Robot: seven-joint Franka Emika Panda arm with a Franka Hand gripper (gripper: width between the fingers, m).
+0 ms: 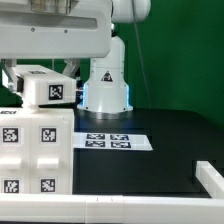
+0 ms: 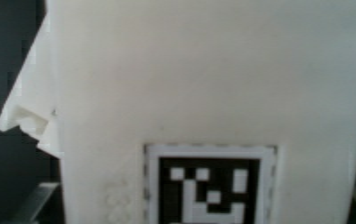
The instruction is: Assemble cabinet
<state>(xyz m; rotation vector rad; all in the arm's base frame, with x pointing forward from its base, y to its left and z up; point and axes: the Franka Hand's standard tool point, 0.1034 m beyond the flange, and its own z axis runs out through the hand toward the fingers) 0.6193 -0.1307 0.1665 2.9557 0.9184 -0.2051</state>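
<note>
A large white cabinet body (image 1: pixel 35 155) with several marker tags stands at the exterior view's left, near the front. Just above its top edge is a smaller white cabinet piece (image 1: pixel 48 90) with two tags. My gripper (image 1: pixel 42 77) comes down on this piece, its dark fingers (image 1: pixel 10 80) wide apart on either side of it, shut on it. In the wrist view the same cabinet piece (image 2: pixel 193 110) fills almost the whole picture, with one of its tags (image 2: pixel 207 185) close up. My fingertips barely show there.
The marker board (image 1: pixel 112 141) lies flat on the black table behind the cabinet body. The arm's white base (image 1: pixel 105 85) stands behind that. A white bar (image 1: pixel 208 180) sits at the right edge, and another white strip (image 1: pixel 120 212) runs along the front.
</note>
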